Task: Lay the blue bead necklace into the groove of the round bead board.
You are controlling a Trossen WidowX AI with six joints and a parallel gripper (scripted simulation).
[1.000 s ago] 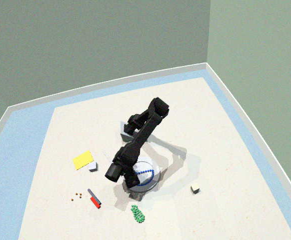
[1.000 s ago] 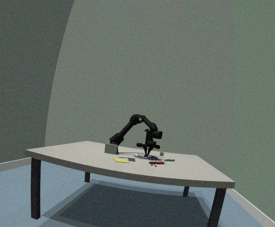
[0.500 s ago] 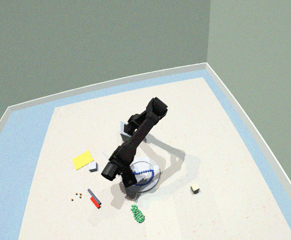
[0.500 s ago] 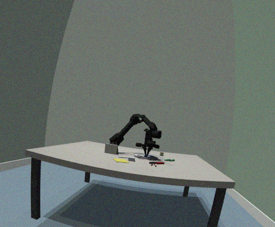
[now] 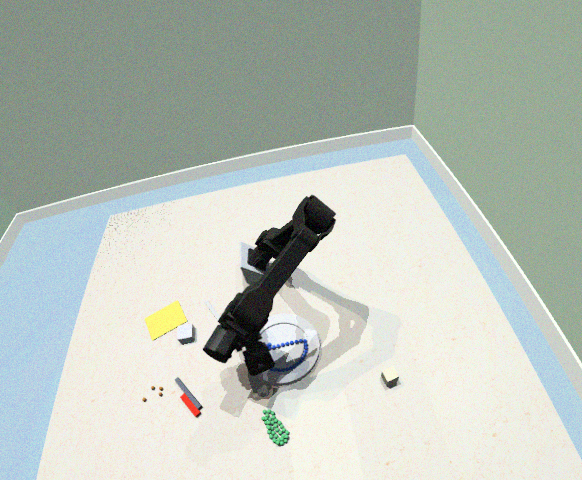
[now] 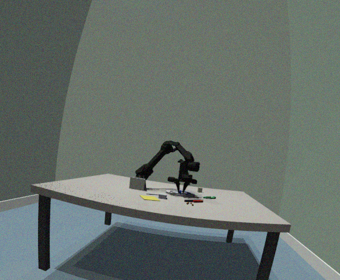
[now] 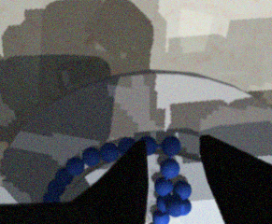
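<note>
The round bead board [image 5: 287, 318] [image 6: 191, 195] [image 7: 184, 89] is pale, with a dark ring line on it. The blue bead necklace [image 5: 305, 347] [image 7: 109, 152] lies on it: a curved run of beads on one side, a nearly straight row across the middle. In the wrist view the left run follows the inner ring line; whether its beads sit in the groove I cannot tell. My gripper [image 6: 181, 192] [image 7: 172, 146] is low over the board with its fingers apart. Several beads, some bunched, show between the fingers without being clamped. In the top view the arm hides the fingertips and part of the necklace.
A green bead necklace [image 5: 276, 428] [image 6: 209, 197] lies near the board. Also on the table are a red and grey bar [image 5: 190, 404] [image 6: 198, 200], a yellow sheet [image 5: 165, 320] [image 6: 149, 198], a grey block [image 5: 186, 334] [image 6: 162, 196], a pale cube [image 5: 389, 377] and several small brown balls.
</note>
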